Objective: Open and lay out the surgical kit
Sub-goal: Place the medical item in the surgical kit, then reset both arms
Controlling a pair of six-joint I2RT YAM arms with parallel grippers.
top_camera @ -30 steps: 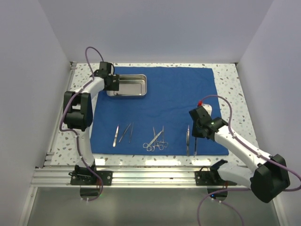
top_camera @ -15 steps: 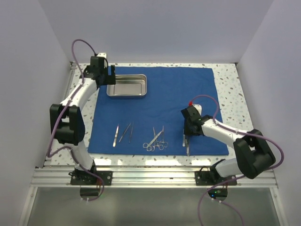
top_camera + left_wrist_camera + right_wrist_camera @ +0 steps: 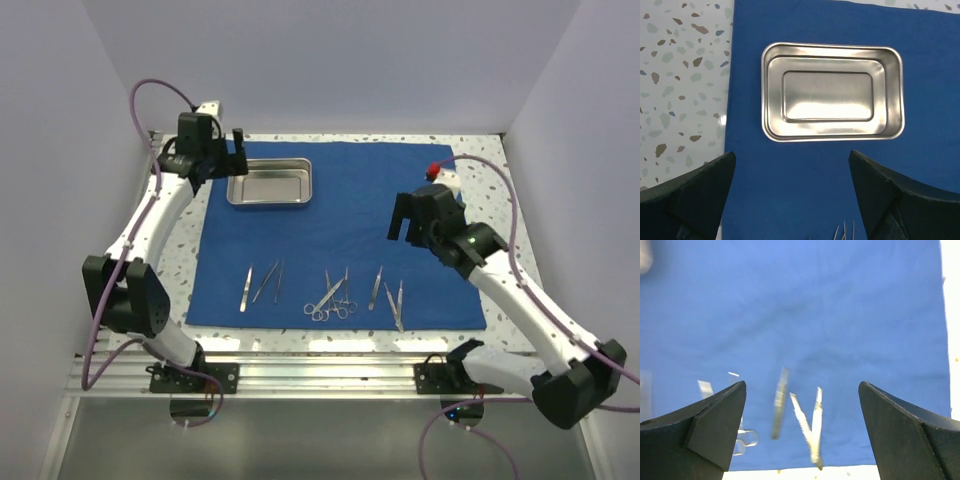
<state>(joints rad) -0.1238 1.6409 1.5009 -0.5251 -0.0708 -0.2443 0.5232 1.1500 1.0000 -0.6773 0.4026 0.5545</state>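
Now we hold our left gripper point(image 3: 222, 160) above the far left corner of the royal-blue cloth wrap point(image 3: 340, 225), its fingers spread wide and grasping nothing. From the left wrist the steel tray point(image 3: 832, 50) shows between and beyond our two dark fingertips; it sits flat on the cloth, just beside the cloth's left edge. The cloth lies open and flat on the speckled table point(image 3: 485, 190).

Our right gripper point(image 3: 405, 228) hangs in the air over the right half of the cloth, jaws fully released and nothing between them. Along the cloth's near edge the instruments lie in a row, some touching or overlapping: the left tweezers point(image 3: 247, 287) with a second pair beside them, the ring-handled clamps point(image 3: 330, 298) in the middle, and the right tweezers point(image 3: 397, 305) with one more slim piece just to their left. From the right wrist these last pieces look blurred, lying on the cloth between our fingers.
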